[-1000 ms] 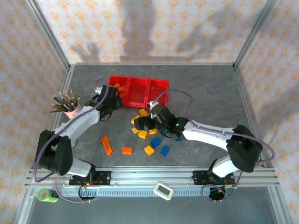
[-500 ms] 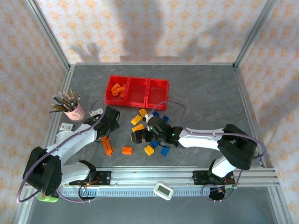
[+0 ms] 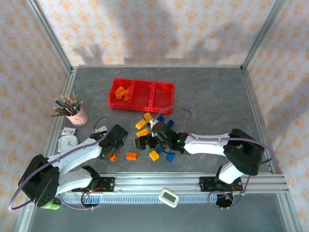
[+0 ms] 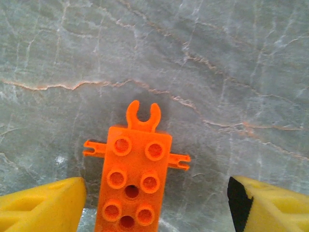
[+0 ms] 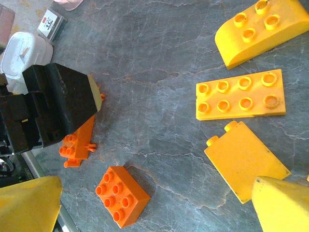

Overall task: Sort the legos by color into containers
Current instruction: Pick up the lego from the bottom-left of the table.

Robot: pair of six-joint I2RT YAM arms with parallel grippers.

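The red containers (image 3: 140, 95) stand at the back, with orange legos (image 3: 120, 93) in the left bin. Loose legos lie mid-table: yellow (image 3: 142, 124), blue (image 3: 170, 156), an orange block (image 3: 131, 155). My left gripper (image 3: 113, 151) is open low over a long orange studded brick (image 4: 133, 179). That brick lies on the table between the yellow fingertips (image 4: 43, 205), nearer the left one. My right gripper (image 5: 154, 208) is open above the orange block (image 5: 120, 195), beside a yellow plate (image 5: 240, 94) and a flat yellow piece (image 5: 246, 166).
A pink cup of pencils (image 3: 76, 115) stands at the left, with a white timer (image 3: 67, 141) near it. The two gripper heads are close together; the left one (image 5: 58, 104) appears black in the right wrist view. A white device (image 3: 169, 196) sits on the front rail.
My left arm has swung from the red bins toward the near edge and come down over the long orange brick. My right gripper has shifted left and nearer, over the loose bricks.
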